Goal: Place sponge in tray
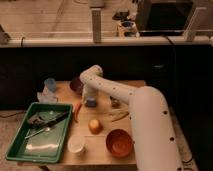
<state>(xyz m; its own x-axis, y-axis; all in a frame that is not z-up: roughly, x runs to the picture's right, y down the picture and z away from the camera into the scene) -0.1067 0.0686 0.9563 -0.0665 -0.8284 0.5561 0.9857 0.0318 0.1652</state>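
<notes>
The light-blue sponge (91,103) lies on the wooden table, right of the green tray (20,147). My gripper (89,97) hangs straight down from the white arm (107,86) and sits right on top of the sponge, covering its upper part. The tray stands at the table's front left, about a hand's width left of the sponge, and holds dark utensils (46,121).
An orange-red carrot-like item (77,111) lies between sponge and tray. A translucent blue cup (50,85) and a dark bowl (75,84) stand at the back. A yellow-orange fruit (95,125), a white cup (76,145) and an orange-brown bowl (119,143) stand in front.
</notes>
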